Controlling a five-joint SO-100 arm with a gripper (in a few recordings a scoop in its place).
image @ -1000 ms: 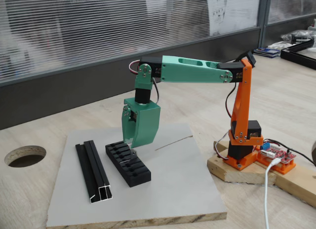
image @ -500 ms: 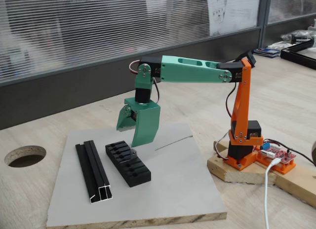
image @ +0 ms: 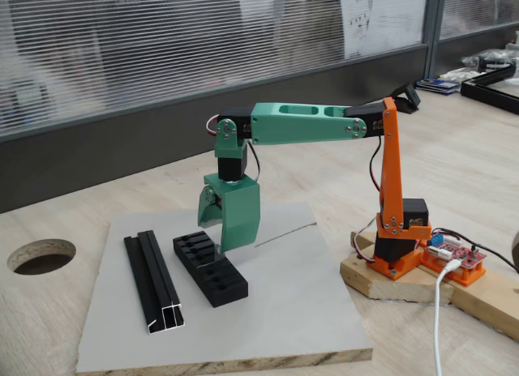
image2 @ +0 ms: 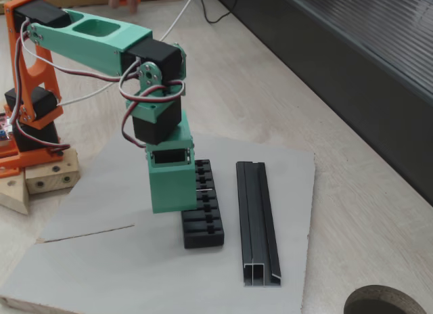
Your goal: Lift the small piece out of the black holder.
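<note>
The black holder (image: 214, 274) (image2: 203, 222) lies on a grey board, its row of slots facing up. My green gripper (image: 213, 235) (image2: 174, 206) hangs tip-down over the holder's far end, its tips just above the slots. It is open, with the moving jaw angled out to the left in a fixed view and nothing between the fingers. A thin grey sliver, likely the small piece (image2: 202, 190), shows on the holder right beside the gripper. From the front fixed view the green fixed finger (image: 235, 222) hides part of that spot.
A longer black grooved rail (image: 154, 280) (image2: 257, 219) lies parallel to the holder on the grey board (image: 284, 303) (image2: 95, 260). The orange arm base (image: 397, 254) sits on a wooden block with a red circuit board (image: 456, 254). A round hole (image: 40, 255) is cut in the table.
The gripper let go and rose open off the holder, then came back down over the holder's far end with the jaws less wide. The arm's upper link has leaned further forward.
</note>
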